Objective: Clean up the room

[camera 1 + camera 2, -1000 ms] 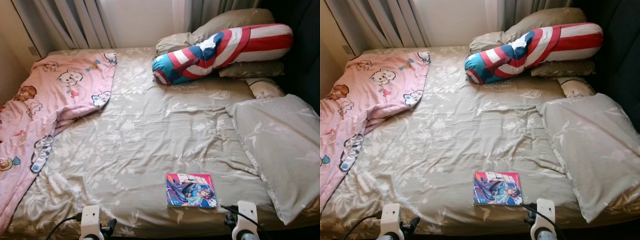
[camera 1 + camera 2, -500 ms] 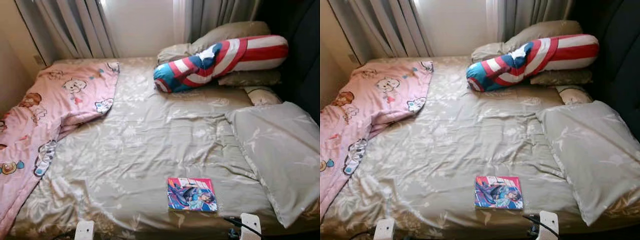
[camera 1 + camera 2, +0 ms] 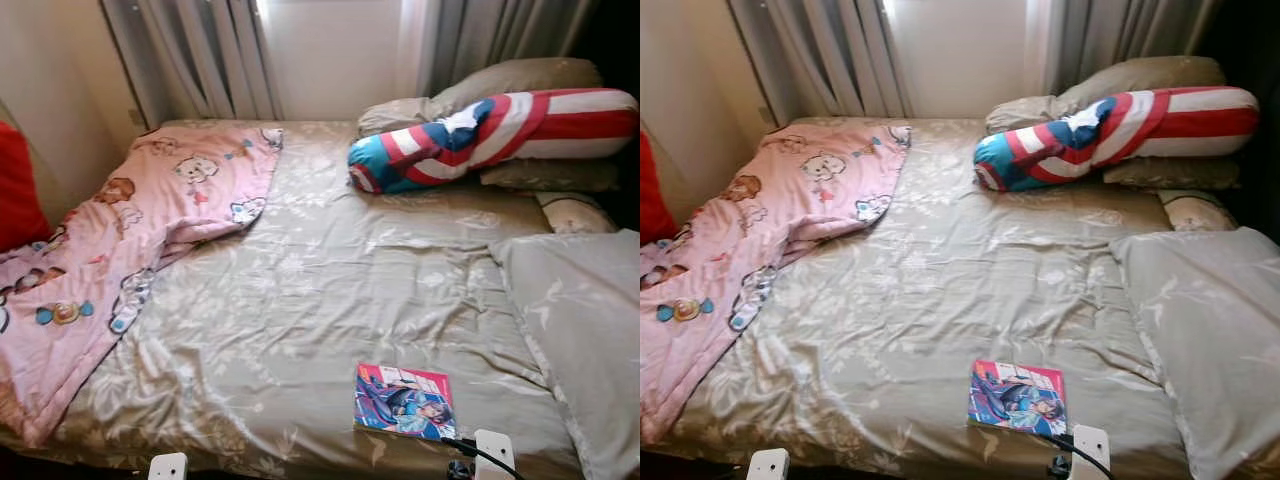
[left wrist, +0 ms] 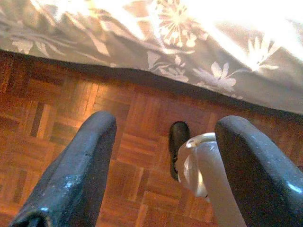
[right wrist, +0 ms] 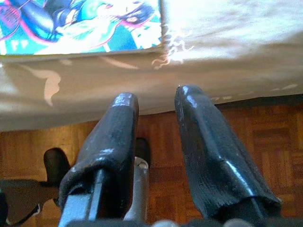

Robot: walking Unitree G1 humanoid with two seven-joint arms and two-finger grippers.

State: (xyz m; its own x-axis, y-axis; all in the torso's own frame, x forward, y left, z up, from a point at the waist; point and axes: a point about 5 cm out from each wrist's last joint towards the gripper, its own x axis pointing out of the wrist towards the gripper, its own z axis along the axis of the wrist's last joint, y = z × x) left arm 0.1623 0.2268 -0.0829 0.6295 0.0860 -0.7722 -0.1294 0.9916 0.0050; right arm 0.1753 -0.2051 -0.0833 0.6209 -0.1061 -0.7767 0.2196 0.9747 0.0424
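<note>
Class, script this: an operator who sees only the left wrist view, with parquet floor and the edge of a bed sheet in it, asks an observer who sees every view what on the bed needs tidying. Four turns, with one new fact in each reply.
Operator: My left hand hangs open over parquet, by the bed. Is anything lying on top?
Observer: Yes, a colourful comic book lies flat near the bed's near edge, on the robot's right.
Operator: Which hand is closer to it?
Observer: The right hand. It is low beside the mattress edge, just below the book, with its fingers slightly apart and nothing between them.
</note>
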